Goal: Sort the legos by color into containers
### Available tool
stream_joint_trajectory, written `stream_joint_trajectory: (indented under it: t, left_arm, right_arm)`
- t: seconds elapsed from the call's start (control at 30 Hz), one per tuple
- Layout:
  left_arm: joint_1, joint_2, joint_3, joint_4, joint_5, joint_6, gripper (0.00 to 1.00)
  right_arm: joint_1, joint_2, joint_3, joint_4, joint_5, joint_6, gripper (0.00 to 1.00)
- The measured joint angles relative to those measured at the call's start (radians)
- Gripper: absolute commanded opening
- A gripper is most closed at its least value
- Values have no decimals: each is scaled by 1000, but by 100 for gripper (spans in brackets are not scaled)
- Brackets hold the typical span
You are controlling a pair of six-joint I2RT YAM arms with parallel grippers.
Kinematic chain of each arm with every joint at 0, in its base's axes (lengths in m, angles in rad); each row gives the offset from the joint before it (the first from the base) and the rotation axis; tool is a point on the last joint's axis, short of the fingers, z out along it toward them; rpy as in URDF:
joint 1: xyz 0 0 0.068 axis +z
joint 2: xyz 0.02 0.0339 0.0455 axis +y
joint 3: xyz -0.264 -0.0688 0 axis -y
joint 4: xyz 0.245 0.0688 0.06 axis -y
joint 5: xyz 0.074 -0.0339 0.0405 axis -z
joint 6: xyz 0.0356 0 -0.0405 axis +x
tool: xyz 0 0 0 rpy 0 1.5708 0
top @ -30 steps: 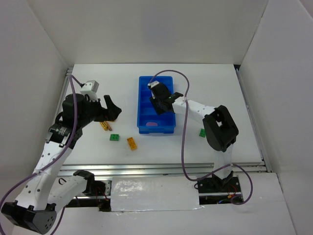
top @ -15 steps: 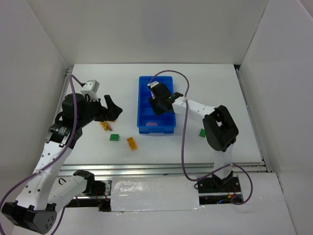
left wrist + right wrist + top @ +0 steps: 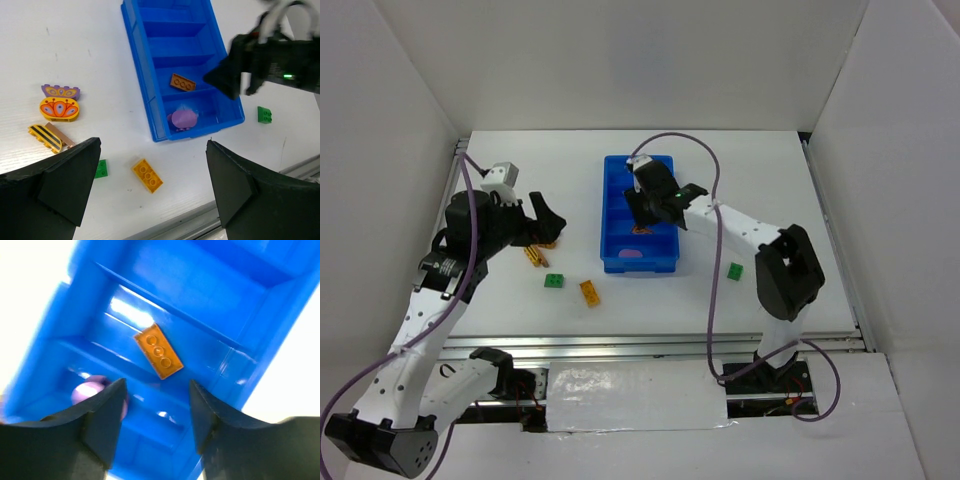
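Table point(image 3: 760, 180) of white board carries a bright blue tray point(image 3: 611, 215) that runs lengthwise away from the arm bases and is split by crosswise dividers. The right end effector point(image 3: 156, 390) hangs over the tray's near half, its fingers moderately apart with nothing between them. The left end effector point(image 3: 153, 145) hovers above the table to the left of the tray, spread wide and empty.

A purple piece point(image 3: 183, 119) lies in the tray's nearest compartment. An orange-brown brick point(image 3: 158, 351) lies flat on the floor of the next one, below the right fingers and touching neither.

Loose on the table are:
- a yellow-orange brick point(image 3: 147, 175) near the tray's near left corner
- a green brick point(image 3: 101, 168) to the left of the yellow-orange one
- a second green brick point(image 3: 264, 114) right of the tray
- a cluster farther left: an orange oval piece point(image 3: 59, 108), a purple crown-shaped piece point(image 3: 60, 91) just above it, and a yellow-and-black striped piece point(image 3: 45, 138)
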Motion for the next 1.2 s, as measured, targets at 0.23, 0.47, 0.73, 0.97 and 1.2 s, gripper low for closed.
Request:
stream_joint_trajectory:
  t: [0.23,0.47,0.73,0.97,1.2]
  left_arm:
    - [16,72,9,-19,-88,-30,99]
    - [20,370,222,-144,-166,-30,99]
    - [28,736,475,-220,-337,-24,99]
    - [31,949,485,-236,-360,-20,99]
    - [53,960,419,-209,-380,-16,100]
  right_arm:
    - [0,-317,-47,21,-84,72,100]
    - [2,-585,-147,24,-186,127,100]
    - [24,-718,-278,18,-322,170,100]
    - [52,-764,-293,18,-390,174,100]
    - [60,-770,-296,24,-458,174,100]
